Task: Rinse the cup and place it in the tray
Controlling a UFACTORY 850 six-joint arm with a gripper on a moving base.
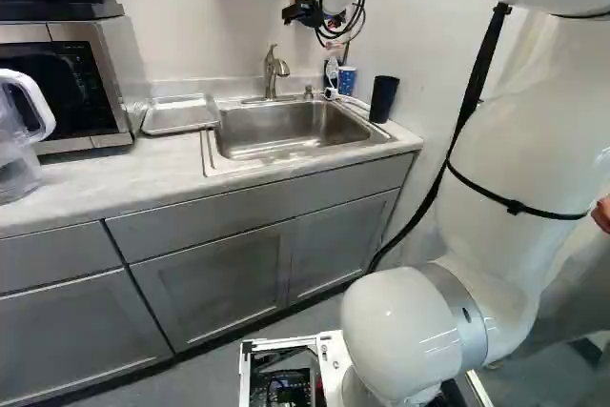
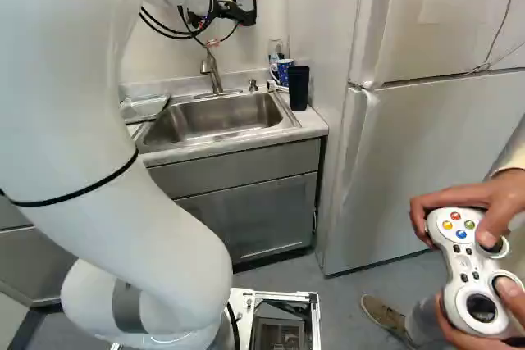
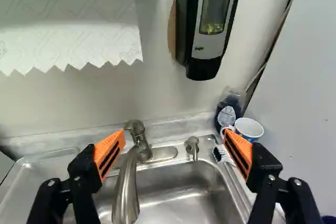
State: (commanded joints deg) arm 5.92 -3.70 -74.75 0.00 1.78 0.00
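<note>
My gripper (image 1: 334,22) is high above the sink, partly hidden by cables in the left base view. In the wrist view the gripper (image 3: 175,153) stands wide open, its orange pads apart with nothing held. Beyond and below it are the faucet (image 3: 126,184) and steel sink (image 3: 173,195). A black cup (image 2: 299,88) stands upright on the counter at the sink's right corner. Behind it is a blue-and-white cup (image 2: 284,71), also visible as a white-rimmed cup (image 3: 249,128) beyond one finger. The shallow tray (image 1: 180,114) lies left of the sink.
A soap dispenser (image 3: 212,24) and paper towel (image 3: 68,19) hang on the wall ahead. A dark bottle (image 3: 228,111) and brush (image 3: 219,154) are by the sink corner. A microwave (image 1: 81,83) and clear pitcher (image 1: 19,140) are left; a fridge (image 2: 410,161) is right.
</note>
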